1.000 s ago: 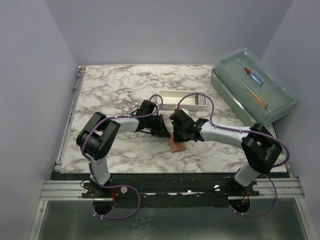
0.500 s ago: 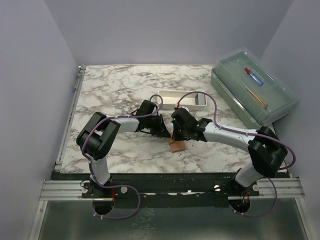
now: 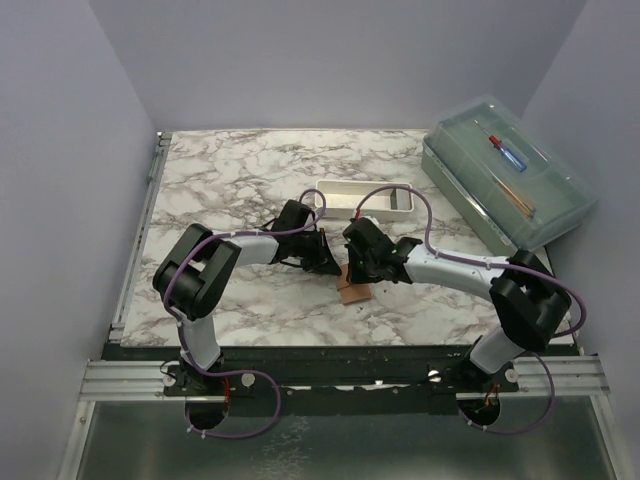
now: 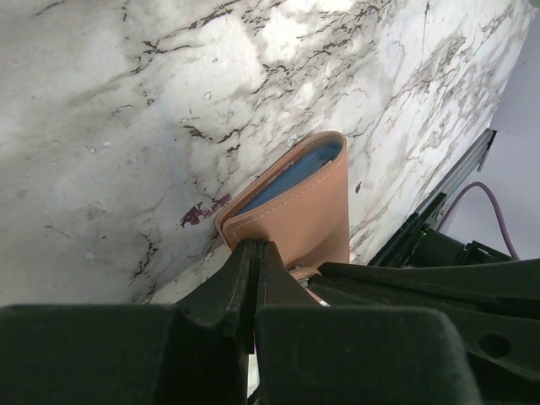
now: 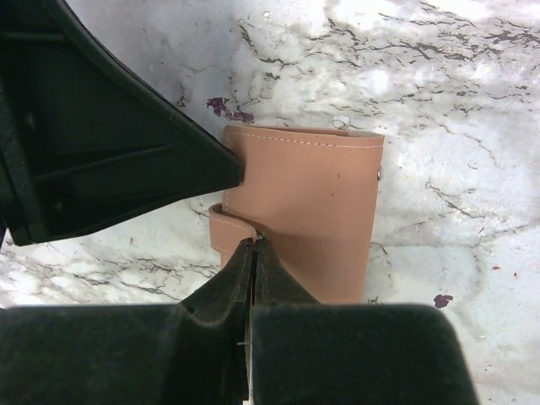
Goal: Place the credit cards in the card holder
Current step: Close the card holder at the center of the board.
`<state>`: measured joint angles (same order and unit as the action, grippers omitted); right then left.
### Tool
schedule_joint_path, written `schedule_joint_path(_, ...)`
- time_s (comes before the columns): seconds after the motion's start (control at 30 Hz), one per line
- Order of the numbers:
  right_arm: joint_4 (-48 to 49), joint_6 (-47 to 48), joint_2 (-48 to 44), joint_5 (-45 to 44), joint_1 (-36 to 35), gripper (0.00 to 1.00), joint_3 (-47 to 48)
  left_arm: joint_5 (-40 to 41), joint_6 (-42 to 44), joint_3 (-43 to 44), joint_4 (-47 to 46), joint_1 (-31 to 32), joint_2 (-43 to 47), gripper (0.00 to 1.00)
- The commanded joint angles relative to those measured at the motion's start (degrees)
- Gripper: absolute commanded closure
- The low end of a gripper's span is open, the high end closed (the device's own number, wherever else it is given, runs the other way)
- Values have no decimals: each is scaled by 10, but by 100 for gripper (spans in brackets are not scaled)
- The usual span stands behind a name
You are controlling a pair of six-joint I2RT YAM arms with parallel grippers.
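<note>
One tan card holder (image 3: 352,290), folded almost shut, blue lining at the gap, long side in line with the right end effector (image 5: 253,240). Lies mid-way across the surface (image 3: 230,170). Fingers pressed together on both: left end effector (image 4: 253,246) at a stitched corner, right at the strap. Behind, one white tray (image 3: 340,186); far right, one clear lidded box (image 3: 510,180).

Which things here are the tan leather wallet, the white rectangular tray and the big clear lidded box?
tan leather wallet (image 5: 312,211), right wrist view, middle of outer cover
white rectangular tray (image 3: 340,185), top view, far rim
big clear lidded box (image 3: 462,132), top view, bare lid corner
</note>
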<state>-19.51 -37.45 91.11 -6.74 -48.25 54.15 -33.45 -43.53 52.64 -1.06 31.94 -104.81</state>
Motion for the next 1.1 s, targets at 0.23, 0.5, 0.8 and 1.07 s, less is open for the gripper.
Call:
schedule_joint_path(0.23, -4, -1, 23, -29, 6, 100, -12, 38, 20, -3, 33, 4, -20, 100)
schedule_joint_path(0.5, -17, 1, 30, -60, 6, 100, -14, 39, 20, -4, 34, 4, -18, 100)
schedule_joint_path(0.8, -11, 6, 37, -61, 10, 100, -34, 42, 24, -4, 40, 4, -12, 100)
schedule_joint_path(1.07, 12, -5, 20, -33, 10, 100, -74, 15, 25, 8, 45, 4, -1, 100)
